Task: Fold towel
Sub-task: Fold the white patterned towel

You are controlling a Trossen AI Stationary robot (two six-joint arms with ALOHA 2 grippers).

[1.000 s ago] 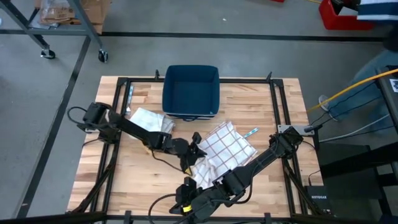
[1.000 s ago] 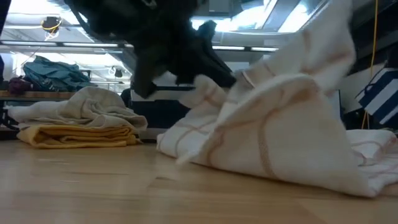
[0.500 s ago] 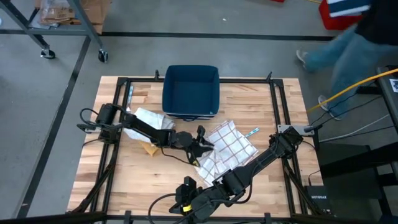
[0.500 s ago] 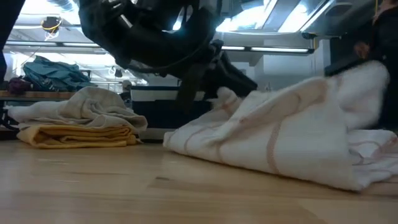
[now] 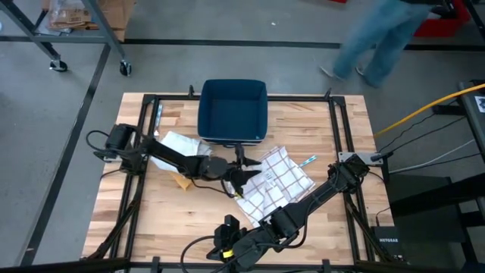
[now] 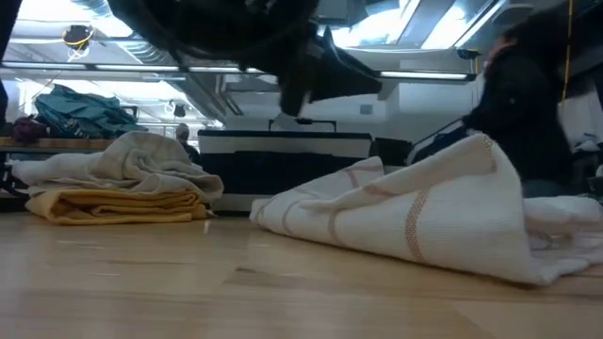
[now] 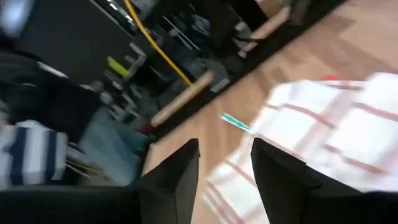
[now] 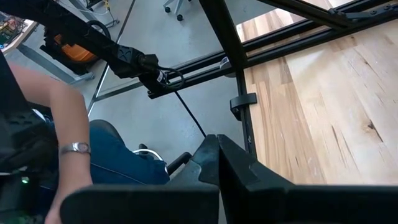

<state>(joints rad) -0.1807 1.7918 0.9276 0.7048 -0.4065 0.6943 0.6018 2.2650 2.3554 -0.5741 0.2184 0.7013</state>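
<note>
Towel on desk, left tool above it

Planks of pale wood made up the desk [image 5: 159,208], framed by black rails and standing on a grey concrete floor. In the low view the room behind showed shelving, bright ceiling lights and a teal bag on a bench. A person in blue jeans [image 5: 377,42] was on the floor beyond the far right corner of the desk, and another person's arm with a wristwatch [image 8: 73,148] showed in the right wrist view, off the desk's edge.

The checked towel [image 5: 279,178] lay partly folded on the desk, right of centre, just in front of a dark blue bin [image 5: 233,111] at the far edge. A pile of other cloths [image 5: 182,148], white over yellow, sat to the left, near the bin. A small teal item [image 5: 305,161] lay beside the towel's right edge.

The left tool [image 5: 241,172] was at the towel's left edge, raised above it in the low view, its fingers [image 7: 177,177] spread apart and empty. The right tool [image 5: 227,244] waited at the near edge of the desk, its fingers pressed together on nothing.
</note>
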